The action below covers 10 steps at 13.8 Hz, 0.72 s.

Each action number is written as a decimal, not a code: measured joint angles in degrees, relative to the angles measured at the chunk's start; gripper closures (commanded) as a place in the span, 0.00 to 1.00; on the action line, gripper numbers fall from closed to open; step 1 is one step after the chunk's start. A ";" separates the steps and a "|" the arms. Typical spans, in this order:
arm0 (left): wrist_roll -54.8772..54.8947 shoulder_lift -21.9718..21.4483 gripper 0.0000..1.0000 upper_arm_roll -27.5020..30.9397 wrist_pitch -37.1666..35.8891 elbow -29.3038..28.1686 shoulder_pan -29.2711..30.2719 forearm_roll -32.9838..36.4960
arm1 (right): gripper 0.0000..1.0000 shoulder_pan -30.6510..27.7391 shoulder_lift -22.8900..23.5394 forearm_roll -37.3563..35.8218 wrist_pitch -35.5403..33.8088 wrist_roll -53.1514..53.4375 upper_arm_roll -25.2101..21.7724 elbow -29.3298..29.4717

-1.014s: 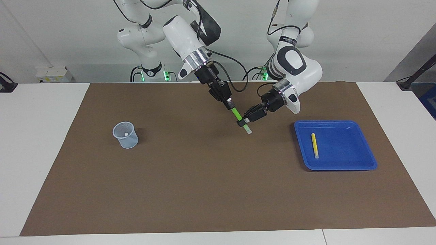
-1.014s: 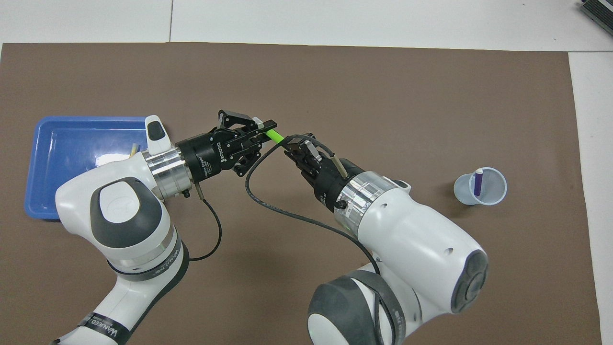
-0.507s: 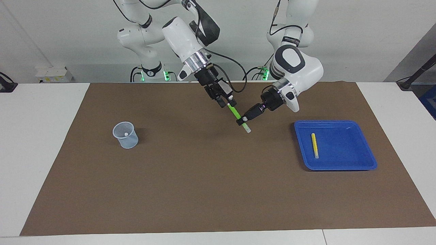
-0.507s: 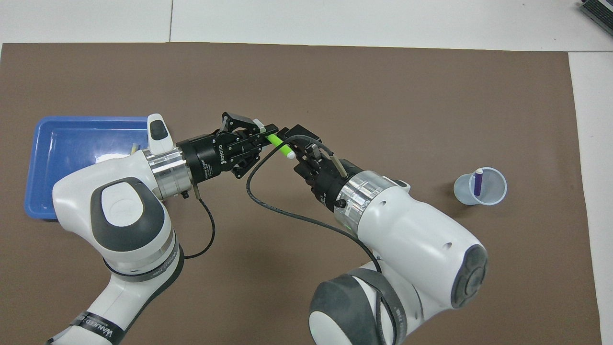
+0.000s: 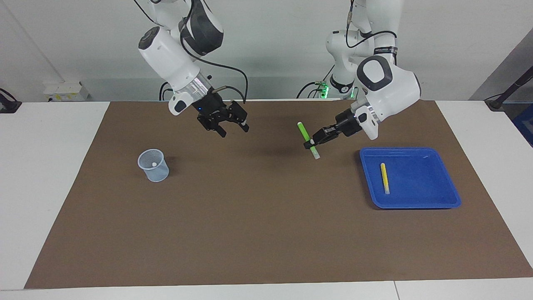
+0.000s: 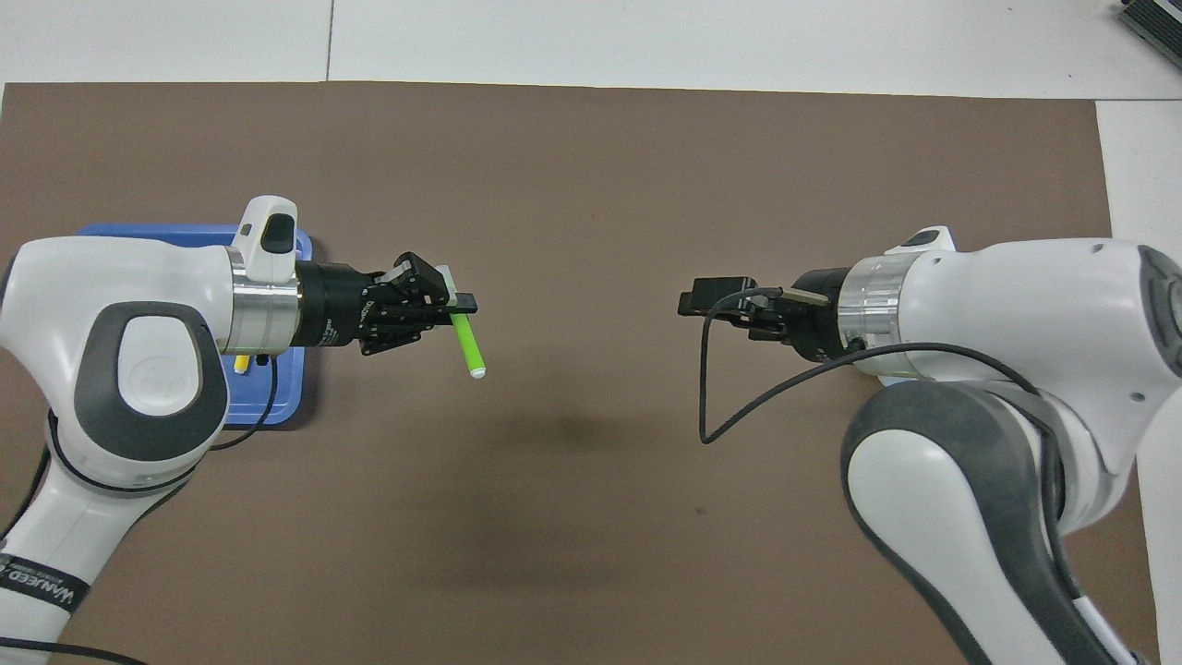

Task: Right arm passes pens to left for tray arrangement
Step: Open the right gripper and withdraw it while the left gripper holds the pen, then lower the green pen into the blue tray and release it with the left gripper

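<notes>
Presently the green pen (image 5: 307, 139) is held clamped in the left gripper (image 5: 311, 143), raised over the brown mat (image 5: 258, 233) beside the blue tray (image 5: 441, 200); whitish end downward, pen tilted. A yellow pen (image 5: 385, 178) is seen lying in the tray. The right gripper (image 5: 233, 127) is spread open and empty, raised over the mat between the held pen and the translucent cup (image 5: 153, 165).

A brown mat (image 5: 250, 233) is lying flat over the white surface (image 5: 46, 166), covering most of it. A small translucent pale-blue cup (image 5: 153, 165) is standing upright on the mat toward the right arm's end.
</notes>
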 measured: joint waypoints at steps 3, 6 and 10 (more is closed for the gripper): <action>1.23 0.00 1.00 0.03 -6.15 1.96 2.28 12.28 | 0.00 -1.34 -0.05 -10.95 -5.03 -8.29 -0.01 -0.06; 6.03 0.13 1.00 0.09 -11.92 4.23 4.85 21.04 | 0.00 -2.72 -0.10 -22.15 -8.10 -17.36 0.02 -1.66; 15.75 0.24 1.00 0.23 -16.83 5.84 9.74 30.67 | 0.00 -9.96 0.48 -31.12 -6.88 -32.61 -0.05 -4.36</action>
